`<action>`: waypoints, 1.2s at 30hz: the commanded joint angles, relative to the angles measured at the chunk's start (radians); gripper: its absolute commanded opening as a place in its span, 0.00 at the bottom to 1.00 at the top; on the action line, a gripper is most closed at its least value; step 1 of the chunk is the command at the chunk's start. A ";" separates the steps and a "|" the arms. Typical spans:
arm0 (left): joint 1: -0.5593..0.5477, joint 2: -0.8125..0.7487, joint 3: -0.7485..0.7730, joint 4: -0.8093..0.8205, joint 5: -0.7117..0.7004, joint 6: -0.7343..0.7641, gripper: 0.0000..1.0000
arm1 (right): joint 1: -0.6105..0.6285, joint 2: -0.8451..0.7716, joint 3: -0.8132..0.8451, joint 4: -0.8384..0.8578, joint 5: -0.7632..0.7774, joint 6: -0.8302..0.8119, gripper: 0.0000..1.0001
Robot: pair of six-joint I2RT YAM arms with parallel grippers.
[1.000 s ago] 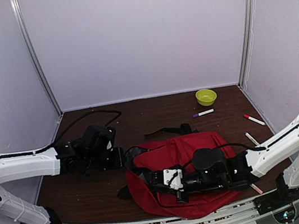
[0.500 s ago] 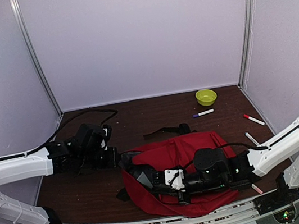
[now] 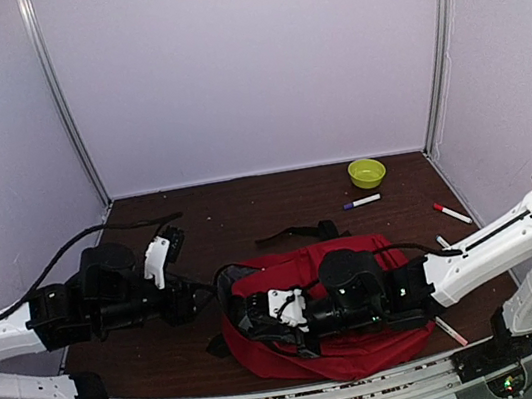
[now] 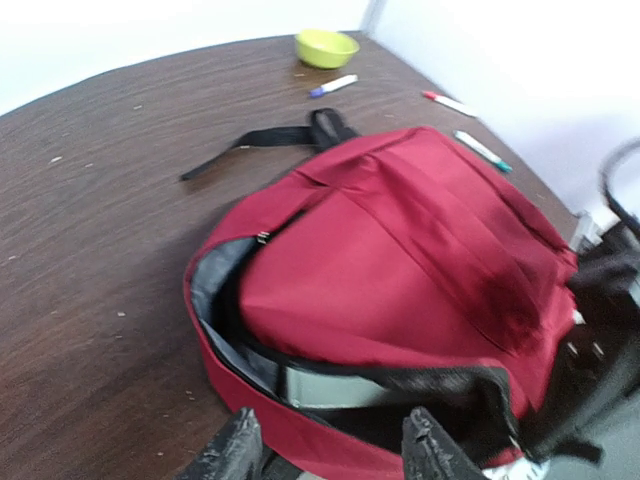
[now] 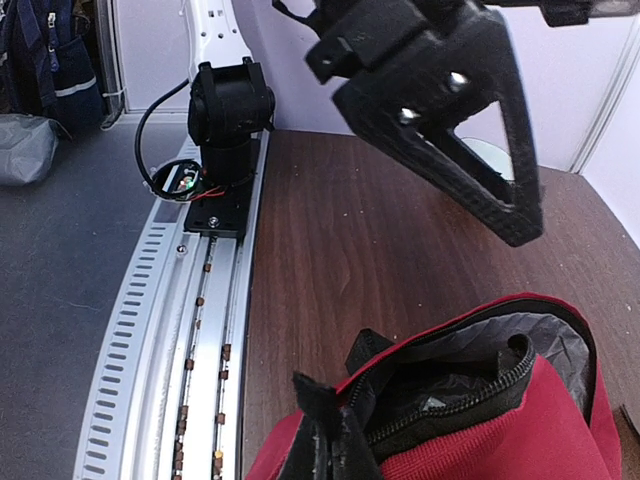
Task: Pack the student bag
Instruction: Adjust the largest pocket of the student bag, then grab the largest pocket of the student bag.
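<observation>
Bag (image 5: 500, 440) seemingly between shut right fingers (image 5: 320, 440)

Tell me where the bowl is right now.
In the top view the bowl sits far back on the right, near the rear corner, just beyond a purple marker and behind the bag.

Red student bag (image 4: 400, 250) lies flat on the table (main zipper open)
</observation>
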 commanded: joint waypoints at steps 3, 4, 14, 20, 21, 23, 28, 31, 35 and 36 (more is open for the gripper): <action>-0.048 -0.152 -0.145 0.188 0.252 0.110 0.49 | -0.015 0.038 0.056 -0.001 -0.088 0.064 0.00; -0.059 -0.151 -0.151 0.210 0.284 0.120 0.50 | -0.015 0.040 0.059 -0.002 -0.096 0.069 0.00; -0.108 0.044 -0.075 0.279 0.414 0.177 0.45 | -0.018 0.059 0.130 -0.103 -0.136 0.075 0.00; -0.110 0.005 -0.074 0.260 0.412 0.184 0.50 | -0.019 0.057 0.129 -0.107 -0.133 0.081 0.00; -0.110 -0.017 -0.077 0.250 0.408 0.182 0.52 | -0.019 0.057 0.126 -0.105 -0.131 0.081 0.00; -0.110 -0.071 -0.087 0.242 0.408 0.178 0.55 | -0.020 0.058 0.125 -0.105 -0.131 0.080 0.00; -0.110 -0.131 -0.100 0.235 0.454 0.173 0.56 | -0.021 0.071 0.144 -0.112 -0.136 0.075 0.00; -0.110 -0.093 -0.084 0.199 0.472 0.174 0.56 | -0.021 0.076 0.158 -0.120 -0.139 0.072 0.00; -0.118 -0.036 -0.064 0.193 0.476 0.183 0.51 | -0.023 0.077 0.165 -0.125 -0.140 0.072 0.00; -0.120 -0.022 -0.057 0.192 0.478 0.186 0.49 | -0.022 0.077 0.164 -0.128 -0.140 0.072 0.00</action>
